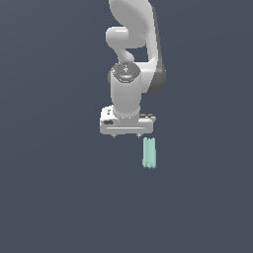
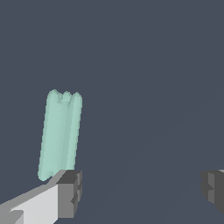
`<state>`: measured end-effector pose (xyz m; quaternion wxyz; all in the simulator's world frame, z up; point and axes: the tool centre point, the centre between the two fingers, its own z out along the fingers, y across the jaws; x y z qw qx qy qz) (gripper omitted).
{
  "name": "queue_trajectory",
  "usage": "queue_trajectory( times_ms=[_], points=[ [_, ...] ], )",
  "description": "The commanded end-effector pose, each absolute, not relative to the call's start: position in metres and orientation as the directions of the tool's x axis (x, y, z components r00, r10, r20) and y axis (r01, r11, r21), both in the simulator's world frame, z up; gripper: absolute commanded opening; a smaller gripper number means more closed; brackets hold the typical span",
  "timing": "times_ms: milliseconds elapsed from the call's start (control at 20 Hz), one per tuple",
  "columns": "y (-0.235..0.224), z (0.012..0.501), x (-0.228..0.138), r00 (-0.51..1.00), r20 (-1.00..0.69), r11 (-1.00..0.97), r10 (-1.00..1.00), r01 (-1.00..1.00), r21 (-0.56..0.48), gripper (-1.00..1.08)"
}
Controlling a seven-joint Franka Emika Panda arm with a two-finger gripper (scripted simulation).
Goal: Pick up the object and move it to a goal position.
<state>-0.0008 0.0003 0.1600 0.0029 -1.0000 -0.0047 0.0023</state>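
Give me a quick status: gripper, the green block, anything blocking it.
Gripper open, empty. Mint-green block free on the surface, beside one fingertip, not between the jaws. Nothing in the way.

Block [image 1: 149, 153] pale mint green, lengthwise ridges. Claw [image 2: 140, 188] white body, dark grey fingertips [image 2: 71, 193]. Arm [image 1: 131, 54] white with dark grey trim. Counter [image 1: 49, 197] plain slate grey.

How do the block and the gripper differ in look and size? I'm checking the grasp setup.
Colour: the block is pale mint green; the gripper is white with grey fingertips.
Width: in the exterior view the block is much narrower than the gripper's body.
Shape: the block is elongated with lengthwise ridges and a lobed end; the gripper is a wide, boxy bar with two separate fingers.
Shared: both sit against the same plain dark background.
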Motion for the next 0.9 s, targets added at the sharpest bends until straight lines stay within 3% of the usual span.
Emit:
queue_trajectory(
  times_ms=[0,850],
  points=[
    [0.0003,0.1600,-0.0008,1.000,-0.005,-1.000,0.009,0.009,-0.006,1.00],
    [0.0082,0.1549,-0.0027,0.999,-0.026,-0.999,0.041,0.041,-0.019,1.00]
  ],
)
